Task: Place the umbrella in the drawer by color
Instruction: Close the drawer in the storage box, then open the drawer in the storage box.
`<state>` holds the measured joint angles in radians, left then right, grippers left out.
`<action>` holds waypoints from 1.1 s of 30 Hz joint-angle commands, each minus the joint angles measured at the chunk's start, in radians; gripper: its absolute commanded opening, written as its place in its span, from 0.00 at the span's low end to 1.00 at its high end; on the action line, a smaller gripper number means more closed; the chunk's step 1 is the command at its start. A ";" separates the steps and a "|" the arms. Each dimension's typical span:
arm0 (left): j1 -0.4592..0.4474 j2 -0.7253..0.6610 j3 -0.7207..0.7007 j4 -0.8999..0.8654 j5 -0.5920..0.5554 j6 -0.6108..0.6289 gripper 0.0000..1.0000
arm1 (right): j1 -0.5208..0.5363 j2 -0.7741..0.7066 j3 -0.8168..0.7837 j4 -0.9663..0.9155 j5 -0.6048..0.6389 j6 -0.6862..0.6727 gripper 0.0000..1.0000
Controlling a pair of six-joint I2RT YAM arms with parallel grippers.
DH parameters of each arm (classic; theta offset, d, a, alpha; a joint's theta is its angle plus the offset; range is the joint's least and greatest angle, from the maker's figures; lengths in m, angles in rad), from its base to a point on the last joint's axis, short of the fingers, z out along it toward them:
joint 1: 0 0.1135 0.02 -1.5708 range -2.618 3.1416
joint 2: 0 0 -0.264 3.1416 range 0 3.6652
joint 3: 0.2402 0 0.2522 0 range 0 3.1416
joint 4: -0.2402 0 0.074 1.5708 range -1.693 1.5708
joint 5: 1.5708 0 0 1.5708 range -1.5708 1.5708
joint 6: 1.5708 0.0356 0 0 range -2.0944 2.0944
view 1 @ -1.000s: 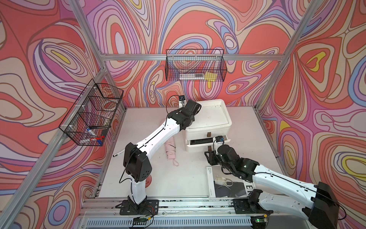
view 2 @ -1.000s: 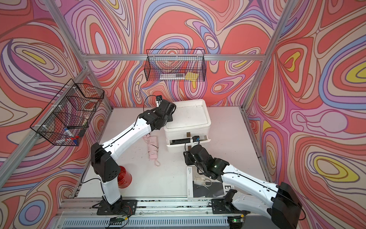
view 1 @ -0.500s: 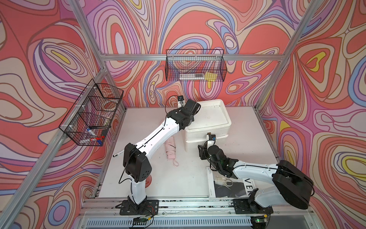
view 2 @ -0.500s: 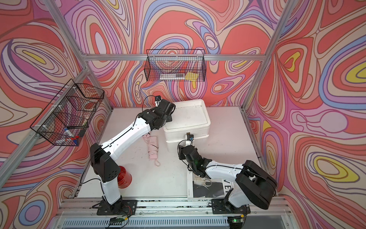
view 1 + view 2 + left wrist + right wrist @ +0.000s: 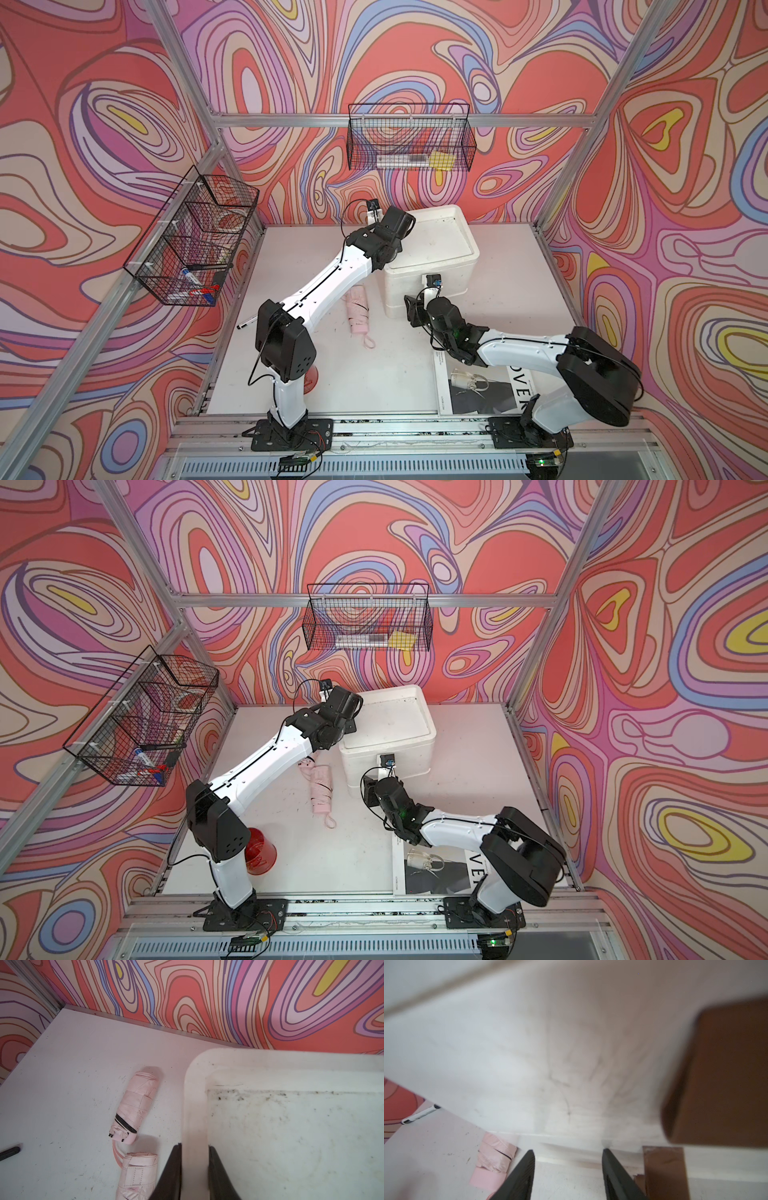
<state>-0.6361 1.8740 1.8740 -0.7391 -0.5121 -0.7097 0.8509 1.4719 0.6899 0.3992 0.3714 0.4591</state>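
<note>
Quick pass from my remote station. White table [image 5: 511, 266] fills the cell floor, and the white drawer unit [image 5: 461, 282] sits toward its back, drawer front looking flush in both top views. Left arm [image 5: 332, 278] reaches up to the unit's near-left corner; left gripper [image 5: 194, 1145] is pinched tight on the raised rim of the unit's top, one finger outside the rim, one inside. Right arm [image 5: 519, 353] stretches low along the table to the unit's front; right gripper [image 5: 568, 1150] has its jaws standing partly apart with nothing between them, close to the front wall, a blurred brown handle [image 5: 726, 1074] off to one side. Two wire baskets hang on the walls, one at the back [image 5: 411, 141], one on the left [image 5: 195, 245]. A magazine [image 5: 490, 395] lies under the right arm. The pink umbrella [image 5: 359, 309], folded, lies flat on the table just beside the unit's left side, between it and the left arm, not in any gripper. Red cup [image 5: 262, 850] by the left arm's base. Pen [image 5: 249, 322] near the table's left edge.
</note>
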 commanded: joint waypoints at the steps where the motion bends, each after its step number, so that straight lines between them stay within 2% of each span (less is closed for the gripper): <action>1: -0.008 0.045 0.020 -0.158 0.142 -0.067 0.00 | -0.010 -0.112 -0.044 -0.125 -0.069 0.051 0.55; 3: -0.007 0.065 0.043 -0.186 0.106 -0.109 0.00 | -0.010 -0.169 -0.100 -0.158 -0.096 0.093 0.55; 6: -0.002 0.110 0.110 -0.246 0.074 -0.166 0.00 | -0.011 -0.232 -0.216 -0.084 -0.120 0.143 0.54; 9: 0.007 0.174 0.212 -0.307 0.073 -0.182 0.00 | -0.012 -0.213 -0.266 -0.035 -0.049 0.191 0.51; 11: 0.020 0.212 0.263 -0.319 0.096 -0.169 0.00 | -0.030 -0.151 -0.252 -0.046 0.001 0.227 0.49; 12: 0.029 0.230 0.284 -0.329 0.115 -0.169 0.00 | -0.055 -0.105 -0.245 -0.022 -0.017 0.242 0.49; 17: 0.058 0.245 0.281 -0.327 0.168 -0.175 0.00 | -0.192 0.138 -0.242 0.284 -0.245 0.270 0.48; 20: 0.059 0.236 0.250 -0.305 0.171 -0.172 0.00 | -0.200 0.272 -0.224 0.475 -0.281 0.238 0.49; 24: 0.063 0.235 0.244 -0.301 0.173 -0.162 0.00 | -0.211 0.427 -0.247 0.702 -0.214 0.271 0.48; 28: 0.067 0.237 0.243 -0.297 0.173 -0.145 0.00 | -0.216 0.509 -0.285 0.868 -0.153 0.307 0.45; 33: 0.073 0.232 0.239 -0.292 0.167 -0.139 0.00 | -0.219 0.487 -0.281 0.802 -0.101 0.328 0.45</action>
<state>-0.6067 2.0365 2.1723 -0.9874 -0.4545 -0.7662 0.6403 1.9560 0.4145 1.2144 0.2180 0.7601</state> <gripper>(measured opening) 0.209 0.447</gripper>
